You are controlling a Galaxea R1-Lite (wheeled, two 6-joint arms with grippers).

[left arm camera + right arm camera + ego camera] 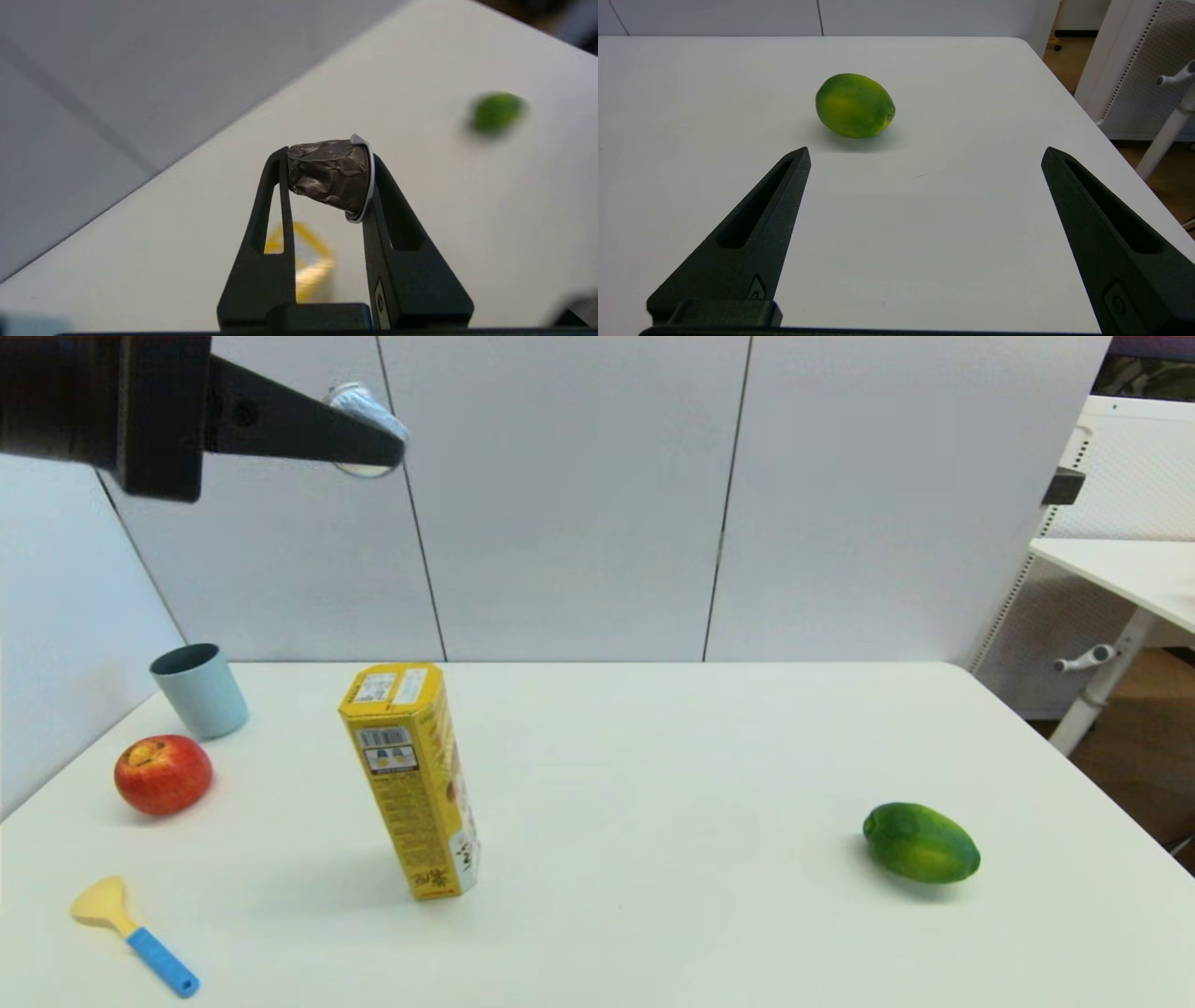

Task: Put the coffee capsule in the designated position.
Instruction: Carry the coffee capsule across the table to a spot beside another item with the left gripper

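The coffee capsule (331,176) is held high above the white table (653,784), clamped between the two black fingers (402,242) of the left gripper (327,179). In the head view the left arm reaches in from the upper left at a raised height, its tapered fingers pointing toward the centre, with the capsule's silvery foil face showing at their tips (369,425) against the grey wall panels (560,495).

The capsule lies sideways in the grip: one finger presses on its narrow end, the other on its rimmed foil face. Its body is a dark grey-brown truncated cone of thin metal, visibly creased and dented, with a bright silver rim around the wide end.

The right gripper (924,158) is parked low over the right side of the table, its fingers spread wide apart and holding nothing. A smooth green oval fruit (854,105) lies just beyond them.

A tall yellow carton (411,779) stands upright near the table's centre-left. At the left are a light-blue cup (199,689), a glossy red apple (163,774), and a scoop (131,933) with a yellow head and blue handle.
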